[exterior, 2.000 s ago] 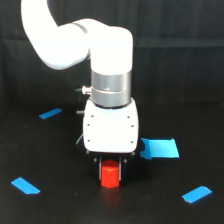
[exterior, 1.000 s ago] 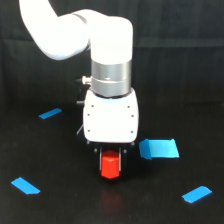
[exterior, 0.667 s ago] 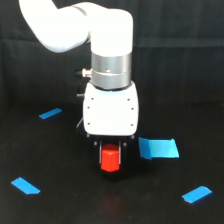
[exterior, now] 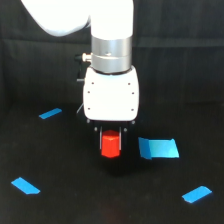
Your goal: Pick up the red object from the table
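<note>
Seemingly lifted, red object (exterior: 110, 144) pinched between gripper (exterior: 110, 136) fingers; table (exterior: 75, 200) below, blue tape (exterior: 159, 148) beside

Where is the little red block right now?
In the exterior view, the red block sits near the middle, right under the white gripper, with the biggest blue tape piece beside it on the view's right.

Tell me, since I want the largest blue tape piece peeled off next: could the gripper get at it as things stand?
Probably not yet: the gripper appears shut on the red object. Otherwise the largest blue tape piece lies uncovered just beside it.
</note>
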Controlling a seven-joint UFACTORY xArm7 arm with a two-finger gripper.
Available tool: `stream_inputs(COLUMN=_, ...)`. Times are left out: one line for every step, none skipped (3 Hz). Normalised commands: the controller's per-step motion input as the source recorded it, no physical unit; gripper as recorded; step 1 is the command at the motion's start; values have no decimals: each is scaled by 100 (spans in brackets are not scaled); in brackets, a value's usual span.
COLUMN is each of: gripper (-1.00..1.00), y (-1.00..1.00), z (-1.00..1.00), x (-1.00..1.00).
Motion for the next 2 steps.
stream_inputs(gripper=-100, y=19, z=91, x=0)
stream_inputs(gripper=-100, y=11, z=99, x=-1)
